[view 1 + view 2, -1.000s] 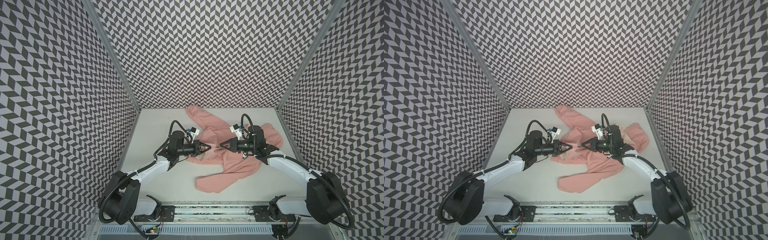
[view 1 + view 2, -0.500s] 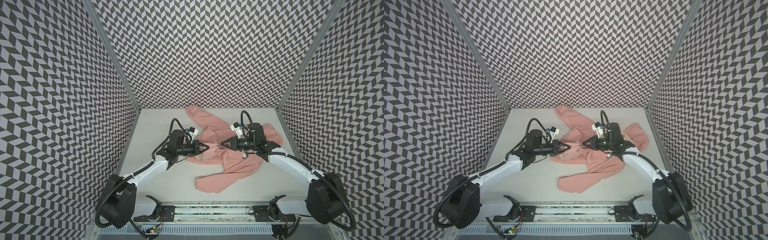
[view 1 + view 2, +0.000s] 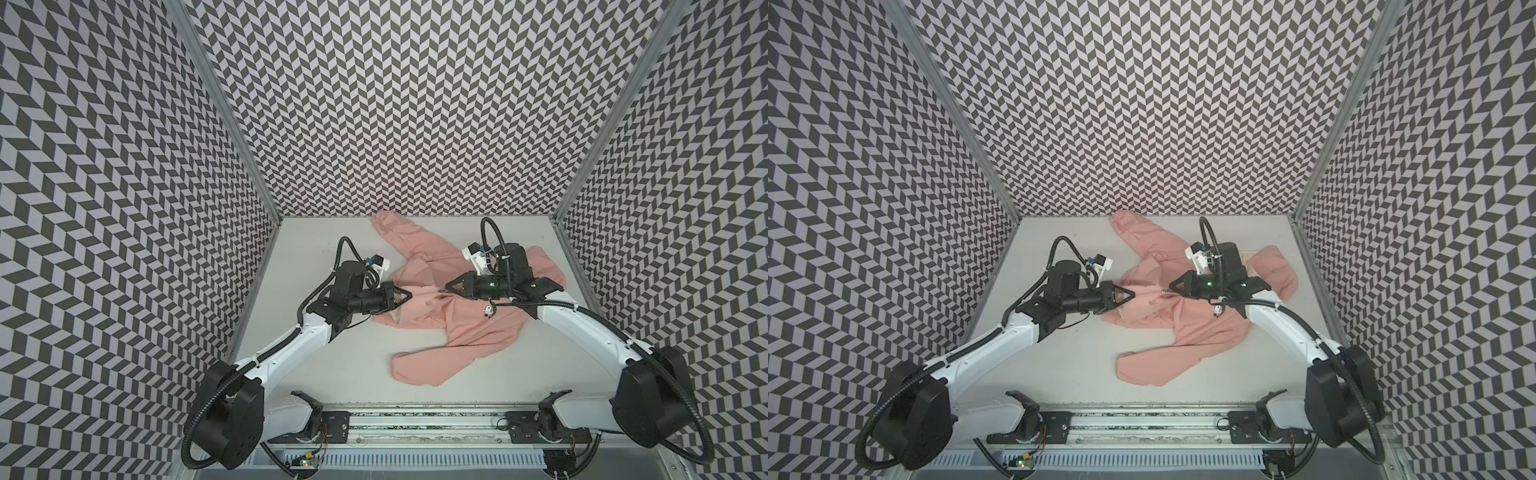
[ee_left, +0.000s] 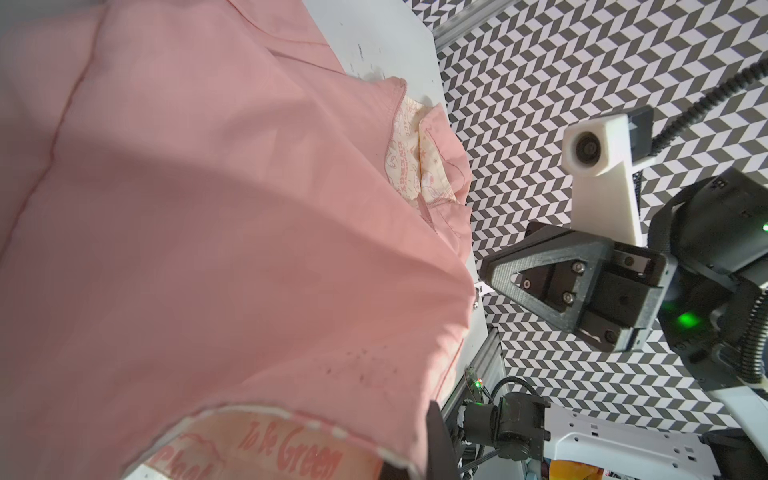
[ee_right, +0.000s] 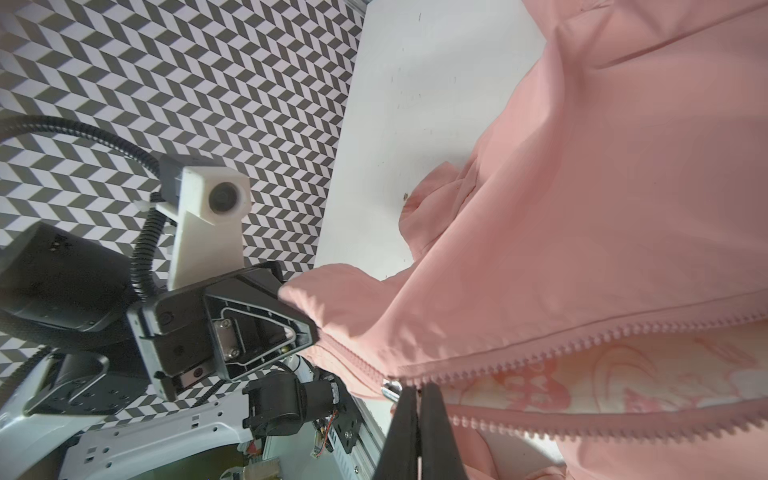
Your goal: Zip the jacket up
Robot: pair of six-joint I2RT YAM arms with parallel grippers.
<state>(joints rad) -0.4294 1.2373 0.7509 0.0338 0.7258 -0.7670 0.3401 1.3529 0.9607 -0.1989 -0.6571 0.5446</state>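
Zipping step: left claw [image 3: 405, 296] clamps jacket [image 3: 478, 332] hem, right claw [image 3: 448, 287] pinches slider [image 5: 389, 389]; next, draw slider away from left claw.

1. Left arm [image 3: 291, 345] and right arm [image 3: 582, 328]: white link shells, bulky black joints.
2. Black ribbed cables [image 5: 139, 257] loop above each wrist.
3. Left hand [image 3: 406, 296] and right hand [image 3: 451, 286]: black, triangular, screw-studded.
4. White camera mount [image 4: 602, 187]; green light [image 4: 686, 321] glowing.

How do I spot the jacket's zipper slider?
Start at the pink jacket on the white table. Its two rows of teeth close into a V. The slider is the silver piece at that point, shiny against pink cloth, at the tip of the right gripper.
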